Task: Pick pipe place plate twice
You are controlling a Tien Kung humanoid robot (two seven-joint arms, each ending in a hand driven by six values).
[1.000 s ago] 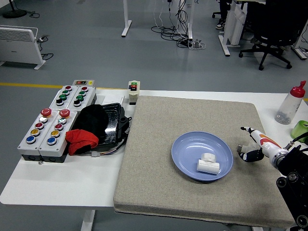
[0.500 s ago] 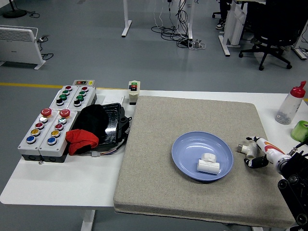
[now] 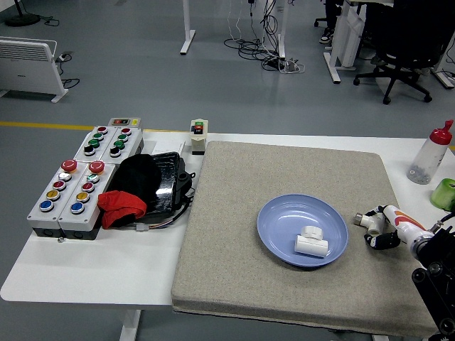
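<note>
Since a second ago my right hand (image 3: 387, 226) has pulled back toward the table's right edge and dropped lower, and I see it now at the right rim of the grey mat (image 3: 234, 241). The whole scene has also slid a touch to the right in my head view.

One white pipe fitting (image 3: 311, 241) lies inside the blue plate (image 3: 277, 213), in its lower right part, resting on the plate's floor. The plate sits on the mat, right of centre.

A second white pipe piece (image 3: 370, 219) lies just right of the plate, on the mat near its right edge. My right hand is up against it: the white and orange fingers (image 3: 399, 220) lie just beside it and a dark finger curls under it. Whether the fingers actually clamp the piece or only rest against it, I cannot tell from here. The black forearm runs off toward the lower right corner.

My left arm is not showing.

On the left of the table I see four grey button boxes (image 3: 78, 181), a black tray (image 3: 167, 181) with a red cloth (image 3: 121, 207) at its near side, and a small switch box (image 3: 197, 135) at the far edge. A bottle with a red cap (image 3: 429, 156) stands at the far right, a green object (image 3: 445, 192) just nearer than it.
</note>
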